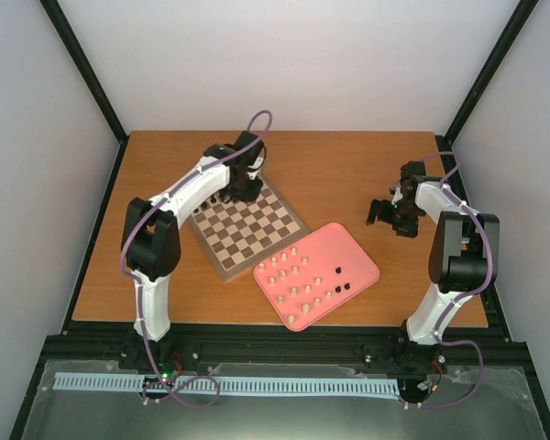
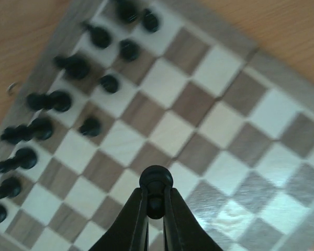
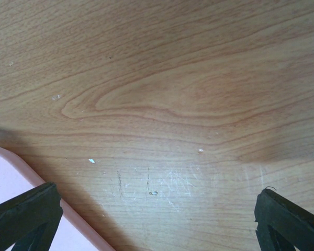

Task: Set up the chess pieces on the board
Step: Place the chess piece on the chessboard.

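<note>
Left end effector point(image 2: 155, 208) pinches dark piece point(image 2: 156, 182) over board point(image 2: 220, 104); lower it upright, centred on square, clear of neighbouring dark pieces point(image 2: 90, 126). Right end effector point(image 3: 157, 209) spread.

No lettering, label, brand, number or sign is showing readably on the board point(image 1: 257, 229), the tray point(image 1: 344, 243) or the table point(image 1: 348, 174).

The board point(image 1: 257, 229) lies left of the tray point(image 1: 362, 266), corners seemingly touching; chessmen point(image 2: 57, 102) stand along its far-left edge; others point(image 1: 293, 275) sit in the tray; my left gripper point(image 1: 241, 188) hangs over the board; my right gripper point(image 1: 390, 217) hangs over the table point(image 1: 348, 174), right of the tray.
</note>
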### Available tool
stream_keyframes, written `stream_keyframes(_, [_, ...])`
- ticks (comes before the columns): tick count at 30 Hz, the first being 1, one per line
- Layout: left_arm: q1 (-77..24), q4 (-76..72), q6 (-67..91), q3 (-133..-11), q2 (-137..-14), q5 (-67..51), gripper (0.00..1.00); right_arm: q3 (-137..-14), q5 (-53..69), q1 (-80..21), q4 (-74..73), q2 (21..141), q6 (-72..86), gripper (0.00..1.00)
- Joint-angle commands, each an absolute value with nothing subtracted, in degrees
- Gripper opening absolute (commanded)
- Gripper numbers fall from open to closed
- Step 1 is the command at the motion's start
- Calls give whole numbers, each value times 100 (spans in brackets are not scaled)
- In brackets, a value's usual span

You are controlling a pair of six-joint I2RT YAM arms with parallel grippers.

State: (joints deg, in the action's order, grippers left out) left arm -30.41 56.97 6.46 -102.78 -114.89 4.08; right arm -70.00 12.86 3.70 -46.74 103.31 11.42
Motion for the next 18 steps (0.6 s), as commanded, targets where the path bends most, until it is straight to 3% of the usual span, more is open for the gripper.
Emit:
stream_keyframes(1, [-2719, 5827, 800, -9982, -11341, 814, 3, -7036, 1291, 331, -4631, 10310, 1143, 100])
stream_keyframes(18, [-2033, 5405, 844, -9677, -11896, 1151, 3, -7014, 1230, 334, -4670, 10327, 1116, 100])
